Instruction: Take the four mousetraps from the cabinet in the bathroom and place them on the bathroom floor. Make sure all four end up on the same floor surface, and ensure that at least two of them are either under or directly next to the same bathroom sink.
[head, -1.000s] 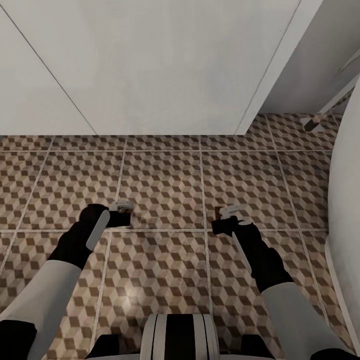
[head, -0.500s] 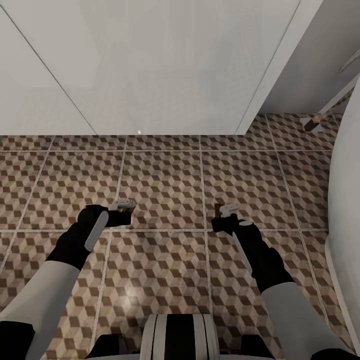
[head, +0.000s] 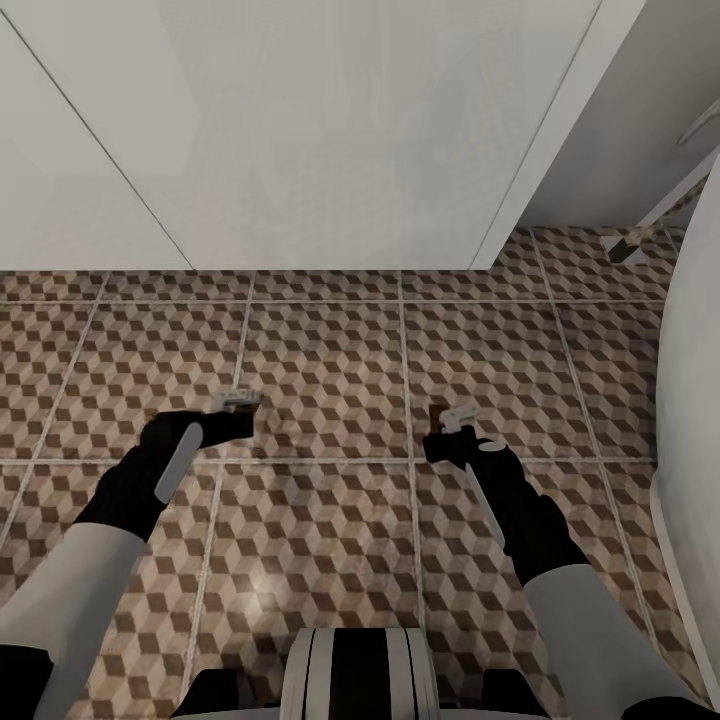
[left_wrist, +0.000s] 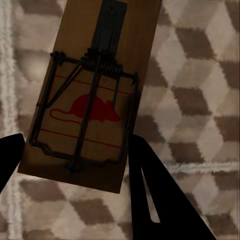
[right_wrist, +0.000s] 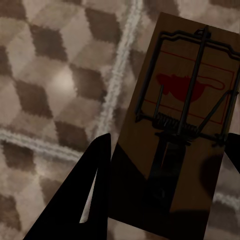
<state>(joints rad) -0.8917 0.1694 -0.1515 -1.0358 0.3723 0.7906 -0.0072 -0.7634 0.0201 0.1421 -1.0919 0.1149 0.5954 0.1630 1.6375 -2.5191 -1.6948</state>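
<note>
Between the left pincer's (left_wrist: 75, 165) dark fingers, in the left wrist view, lies a mousetrap (left_wrist: 87, 95): a brown wooden board with a black wire spring and bar; a red mouse silhouette is printed on it, framed by thin red lines, with no readable writing; the fingers flank its near end, so the pincer appears clenched on it. A second mousetrap (right_wrist: 182, 125) sits the same way between the right pincer's (right_wrist: 165, 200) fingers, with the same red mouse and no lettering; that pincer too appears to be grasping its board.

From the head camera, both pincers sit low over the bathroom floor (head: 330, 360), patterned in brown and beige cubes with pale grout; a sliver of brown board (head: 437, 414) shows at the right pincer (head: 450, 425). Compared with a second ago, the left pincer (head: 240, 405) has drawn back toward the robot's left and a little farther out, while the right has held its place; whether either board touches the tiles yet cannot be told. Judging from this, the traps are about to be set down.

Beyond the arms rises a plain white panel (head: 300, 130); a curved white fixture (head: 695, 400) edges the robot's right.
</note>
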